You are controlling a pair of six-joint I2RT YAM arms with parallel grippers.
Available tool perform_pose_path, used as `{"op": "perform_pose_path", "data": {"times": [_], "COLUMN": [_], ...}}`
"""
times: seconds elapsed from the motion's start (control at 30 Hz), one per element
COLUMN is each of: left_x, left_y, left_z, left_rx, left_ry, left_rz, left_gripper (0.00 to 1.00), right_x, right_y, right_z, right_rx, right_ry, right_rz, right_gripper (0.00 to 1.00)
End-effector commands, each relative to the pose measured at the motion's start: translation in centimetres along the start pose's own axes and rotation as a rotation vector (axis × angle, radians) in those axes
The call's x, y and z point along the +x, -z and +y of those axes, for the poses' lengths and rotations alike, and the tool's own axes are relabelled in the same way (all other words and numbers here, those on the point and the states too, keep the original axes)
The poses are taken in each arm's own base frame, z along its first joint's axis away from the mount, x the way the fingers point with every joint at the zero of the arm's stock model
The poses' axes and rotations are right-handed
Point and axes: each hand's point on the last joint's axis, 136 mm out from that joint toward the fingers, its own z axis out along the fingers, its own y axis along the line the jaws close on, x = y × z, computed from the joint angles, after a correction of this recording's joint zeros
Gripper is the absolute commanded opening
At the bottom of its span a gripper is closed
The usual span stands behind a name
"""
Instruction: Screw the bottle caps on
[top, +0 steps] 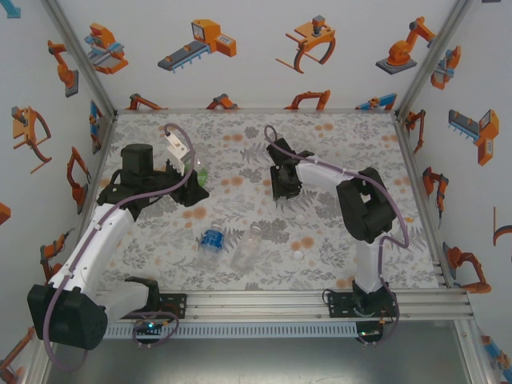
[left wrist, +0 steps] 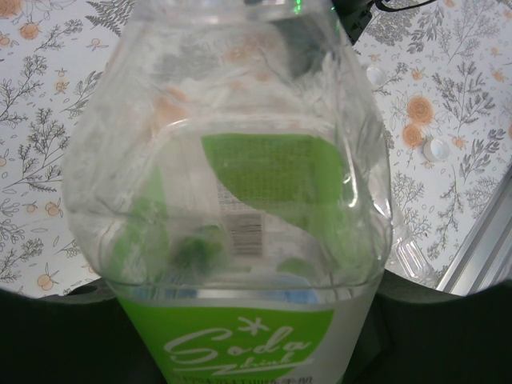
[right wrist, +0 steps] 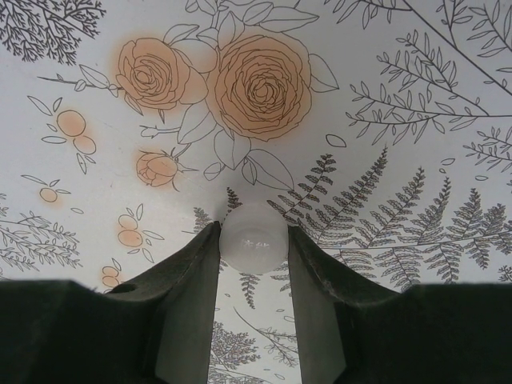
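A white cap (right wrist: 254, 238) sits pinched between the two dark fingers (right wrist: 190, 268) of the right gripper (top: 286, 192), touching both of them. This is low in the middle of the right wrist view, just below a printed pair of orange roses. Whether the cap rests on the flowered tabletop (top: 344, 144) or hangs just above it cannot be told. In the top view this gripper is slightly right of centre, pointing down at the cloth.

Left of centre in the top view, the left gripper (top: 192, 178) is clamped on the green-tinted bottle (top: 198, 171). In the left wrist view the bottle's clear body and its green "Soda" label (left wrist: 248, 344) take up most of the frame, and its far end is cut off by the top edge.

Below both grippers in the top view, the blue-labelled bottle (top: 210, 239) lies on its side. The colourless bottle (top: 244, 253) lies just to its right, and the two are close together. A second cap (top: 298, 256) lies loose to the right of them, near the aluminium rail (top: 320, 298) at the lower edge. A third cap (top: 298, 217) lies above it, just below the right gripper. The right arm's dark elbow (top: 364, 204) stands over the tabletop at the right, and walls (top: 256, 48) printed with orange robots close in the other sides.
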Motion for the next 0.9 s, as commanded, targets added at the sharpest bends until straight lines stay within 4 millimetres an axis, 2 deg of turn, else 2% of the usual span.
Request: {"op": "perform_pose_path", "data": {"times": [0.0,0.13,0.23,0.33,0.47,0.63,0.77,0.87], "left_x": [-0.4,-0.3,-0.3,-0.3,-1.1,-3.2,-4.6,-5.1], "left_y": [-0.1,-0.1,-0.2,-0.4,-0.4,-0.4,-1.2,-2.1], "left_z": [-0.5,-0.5,-0.4,-0.9,-1.5,-3.0,-3.0,-3.2], "left_rx": [0.023,0.024,0.026,0.048,0.082,0.149,0.176,0.207], "left_ry": [-0.003,-0.002,-0.006,-0.023,-0.083,-0.197,-0.258,-0.293], "left_rz": [-0.010,-0.007,-0.005,0.006,0.036,0.021,0.022,0.049], "left_gripper": [0.21,0.21,0.21,0.20,0.19,0.18,0.17,0.12], "right_x": [-0.9,-1.0,-1.3,-1.5,-1.8,-2.3,-2.7,-2.4], "right_y": [0.4,1.0,2.2,4.1,7.5,11.8,16.4,20.1], "right_z": [0.3,0.3,0.6,2.0,3.4,5.0,6.1,7.2], "right_rx": [0.006,0.001,-0.023,-0.117,-0.228,-0.331,-0.415,-0.495], "right_ry": [0.020,0.022,0.039,0.099,0.182,0.296,0.391,0.485], "right_rz": [-0.024,-0.037,-0.068,-0.112,-0.192,-0.278,-0.385,-0.458], "right_gripper": [0.36,0.32,0.30,0.30,0.30,0.30,0.29,0.29]}}
